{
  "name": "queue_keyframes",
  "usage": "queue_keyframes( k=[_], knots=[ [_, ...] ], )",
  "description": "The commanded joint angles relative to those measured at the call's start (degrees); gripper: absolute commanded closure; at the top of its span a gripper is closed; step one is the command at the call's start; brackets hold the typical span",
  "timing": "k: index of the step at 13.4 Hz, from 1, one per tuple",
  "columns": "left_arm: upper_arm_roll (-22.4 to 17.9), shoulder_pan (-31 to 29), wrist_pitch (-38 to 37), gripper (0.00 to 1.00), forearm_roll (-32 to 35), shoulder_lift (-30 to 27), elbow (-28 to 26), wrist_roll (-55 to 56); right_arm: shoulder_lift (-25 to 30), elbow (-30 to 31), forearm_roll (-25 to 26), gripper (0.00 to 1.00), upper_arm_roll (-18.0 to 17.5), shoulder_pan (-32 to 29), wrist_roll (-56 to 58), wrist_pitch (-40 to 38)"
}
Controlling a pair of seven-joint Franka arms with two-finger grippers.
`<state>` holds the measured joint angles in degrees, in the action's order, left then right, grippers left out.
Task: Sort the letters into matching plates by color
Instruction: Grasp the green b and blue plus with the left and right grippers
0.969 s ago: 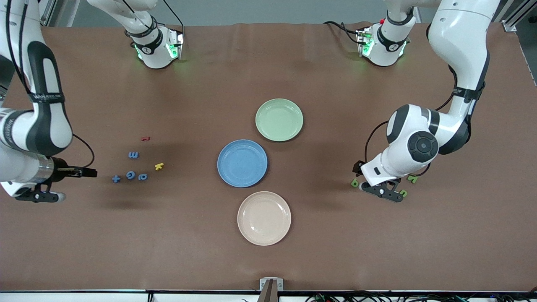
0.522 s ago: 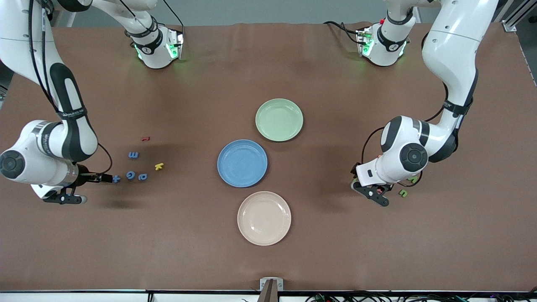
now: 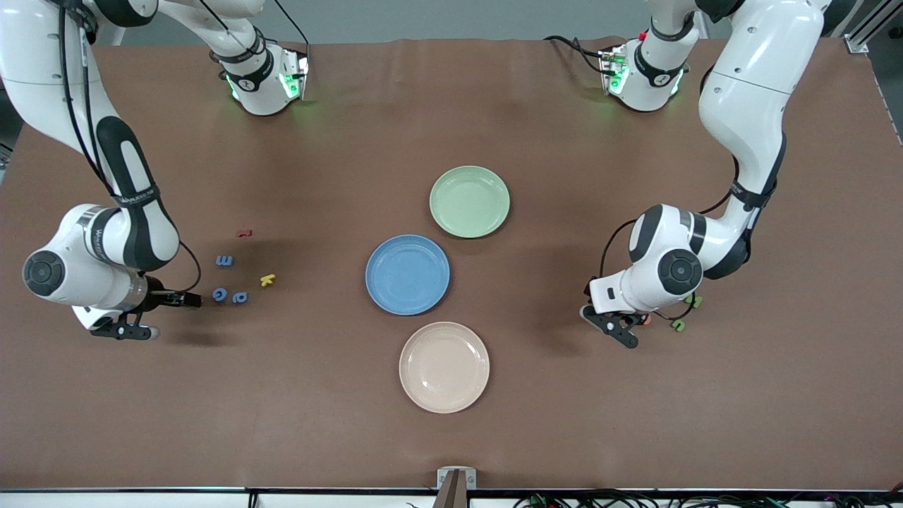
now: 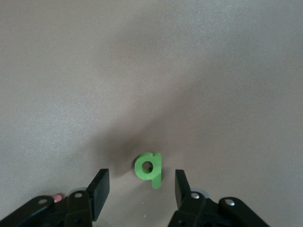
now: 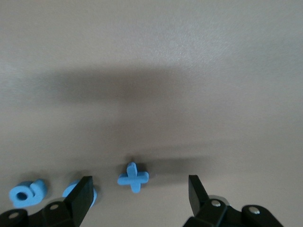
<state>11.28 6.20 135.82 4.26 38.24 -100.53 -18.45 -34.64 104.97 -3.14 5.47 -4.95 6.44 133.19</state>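
Both grippers sit low over their piles. The left gripper (image 4: 140, 194), jaws apart, straddles a green letter (image 4: 148, 168) at lower centre of its wrist view — stem lying along the gap. The right gripper (image 5: 137, 198), jaws wide, frames a blue plus (image 5: 133, 177). All three plates (image 3: 470, 201) sit mid-frame, well apart from either.

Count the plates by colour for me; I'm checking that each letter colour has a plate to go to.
Blue plate: 1
Pale green plate: 1
Cream-beige plate: 1
Total: 3
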Motion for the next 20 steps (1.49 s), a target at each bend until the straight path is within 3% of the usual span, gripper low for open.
queue_keyframes(
  k=[1,5,7,10,15,20],
  knots=[
    [-0.03,0.39,2.25,0.42,0.93,0.35,-0.55,-0.53,-0.6,0.06,-0.81,0.12,-0.38,-0.49,1.2,0.67],
    [-0.12,0.74,3.31,0.5,0.93,1.05,-0.55,-0.53,-1.66,0.06,-1.42,0.15,-0.38,-0.58,1.38,0.58],
    [-0.12,0.74,3.4,0.65,0.93,1.4,-0.63,-0.44,-1.66,0.15,-1.95,0.17,-0.38,-0.5,1.46,0.49],
    [-0.12,0.74,3.31,1.0,0.93,1.05,-1.07,0.08,-1.75,0.15,-1.95,0.26,-0.38,-0.5,1.47,0.41],
    [-0.03,3.29,-0.54,1.0,0.84,-1.4,-0.9,5.34,-2.01,0.23,-1.95,0.43,-0.38,-0.5,1.47,0.4],
    [0.14,8.2,-7.31,0.99,0.76,-5.27,-0.99,17.37,-2.1,0.15,-2.04,0.54,-0.46,-0.32,1.47,0.4]
  ],
)
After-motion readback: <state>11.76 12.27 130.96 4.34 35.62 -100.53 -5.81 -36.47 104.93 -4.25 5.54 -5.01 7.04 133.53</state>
